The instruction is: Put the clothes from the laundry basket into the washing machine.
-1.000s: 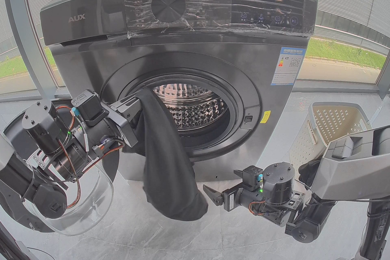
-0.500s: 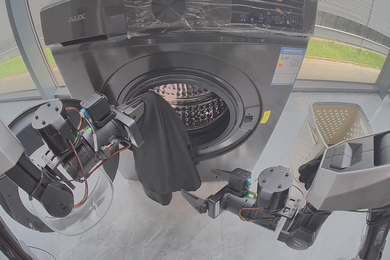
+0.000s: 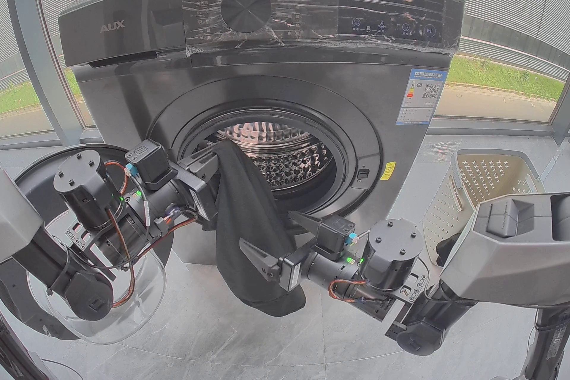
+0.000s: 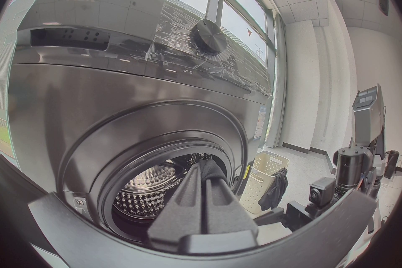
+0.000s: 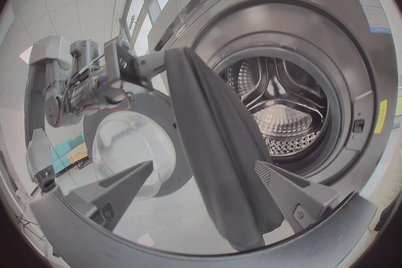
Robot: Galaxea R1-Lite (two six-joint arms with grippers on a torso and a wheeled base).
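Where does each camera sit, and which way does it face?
Head view: on the head, looking down at the washing machine; both arms show.
Left wrist view: behind the left gripper, facing the drum; its fingers pinch the black garment.
Right wrist view: behind the right gripper, open around that garment.
All three share the garment.

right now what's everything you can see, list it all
washing machine: 1, dark grey, straight ahead, drum open
door: 1, clear glass, swung open on the left
black garment: 1, black, hanging down the machine's front
laundry basket: 1, cream, on the floor right of the machine
dark garment: 1, dark, draped over the basket's rim
left gripper: 1, dark grey, shut on the black garment at the drum opening
right gripper: 1, dark grey, open, fingers either side of the black garment
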